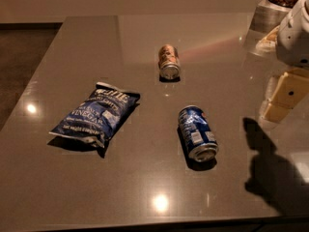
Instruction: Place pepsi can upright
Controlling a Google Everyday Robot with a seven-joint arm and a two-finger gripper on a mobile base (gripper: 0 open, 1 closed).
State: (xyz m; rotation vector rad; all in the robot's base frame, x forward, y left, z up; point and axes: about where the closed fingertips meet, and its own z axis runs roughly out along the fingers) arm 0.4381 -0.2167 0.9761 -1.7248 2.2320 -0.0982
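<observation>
The pepsi can [197, 132] is dark blue with white label patches. It lies on its side on the grey table [145, 178], right of the middle, with its silver end facing the front. My gripper [284, 100] hangs above the table at the right edge, to the right of the can and apart from it. It holds nothing that I can see. Its white arm housing [295, 33] is above it, and its shadow [270, 173] falls on the table at the front right.
A tan-brown can [169, 62] lies on its side further back, near the middle. A flat blue crinkled chip bag [96, 114] lies at the left. Containers [270, 8] stand at the back right corner. The table's front edge runs along the bottom.
</observation>
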